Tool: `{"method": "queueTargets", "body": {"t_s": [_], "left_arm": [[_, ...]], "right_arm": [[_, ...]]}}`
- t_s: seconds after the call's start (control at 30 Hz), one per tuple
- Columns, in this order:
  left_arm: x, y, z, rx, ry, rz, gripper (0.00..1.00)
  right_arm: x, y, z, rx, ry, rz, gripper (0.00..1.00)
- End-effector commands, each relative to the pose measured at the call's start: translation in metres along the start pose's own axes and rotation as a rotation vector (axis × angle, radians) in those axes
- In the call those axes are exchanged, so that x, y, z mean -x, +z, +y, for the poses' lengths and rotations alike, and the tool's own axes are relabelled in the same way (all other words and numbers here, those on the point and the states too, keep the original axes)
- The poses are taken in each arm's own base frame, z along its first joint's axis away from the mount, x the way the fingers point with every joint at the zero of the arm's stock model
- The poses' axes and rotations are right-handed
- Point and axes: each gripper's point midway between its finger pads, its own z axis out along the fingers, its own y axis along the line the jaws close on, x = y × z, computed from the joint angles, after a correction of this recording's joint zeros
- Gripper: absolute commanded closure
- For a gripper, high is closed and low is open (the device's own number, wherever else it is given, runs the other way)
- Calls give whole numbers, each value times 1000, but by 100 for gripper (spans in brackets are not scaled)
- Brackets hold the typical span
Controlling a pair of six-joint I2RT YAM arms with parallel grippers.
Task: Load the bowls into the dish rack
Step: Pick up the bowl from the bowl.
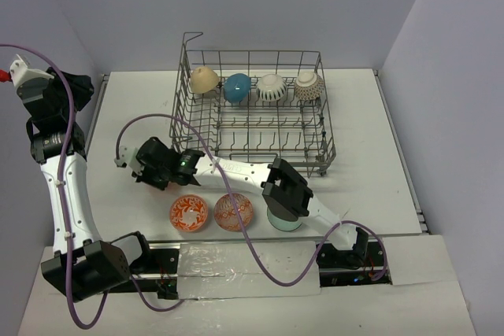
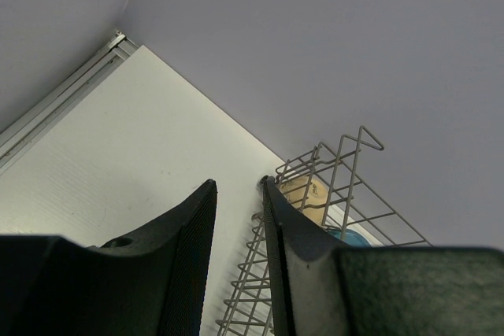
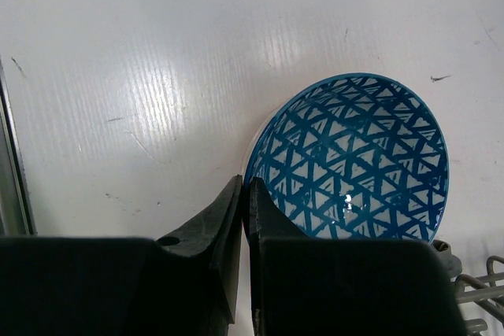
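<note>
Right tool (image 3: 246, 182): fingers almost together, pinched on the left rim of a blue-and-white bowl (image 3: 354, 155). Bowl tilted, its triangle-patterned inside facing the wrist camera, low over the desk (image 3: 157, 53) near the front left corner of the dish rack (image 1: 260, 133); hidden under that arm in the top view. Left tool (image 2: 239, 186): fingers apart, nothing between them, held up at the desk's left side and aimed toward the rack's rear left corner. In the rack, along the back row, four bowls side by side among the tines, rounded outsides toward the top camera: tan bowl (image 1: 205, 79), teal bowl (image 1: 236, 86), striped bowl (image 1: 272, 87), pale patterned bowl (image 1: 307, 86). On the desk in front of the rack, near the arm bases, left orange bowl (image 1: 189, 212) and right orange bowl (image 1: 233, 212), both upright and just beside each other. To their right, green bowl (image 1: 283, 224), partly covered by the right arm's elbow.
</note>
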Motion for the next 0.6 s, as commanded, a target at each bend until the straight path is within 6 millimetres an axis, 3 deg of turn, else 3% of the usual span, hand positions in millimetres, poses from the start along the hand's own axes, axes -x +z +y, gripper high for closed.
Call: {"method": "queueTargets", "body": {"t_s": [0.0,0.57], "left_arm": [[8,0,-6,-35,2,-30,64],[9,1,-4,-22,1,-38,64]], "right_arm": [[56,-39,-8,-8,19,-142,100],[74,-56,-23,-46,46,-210,100]]}}
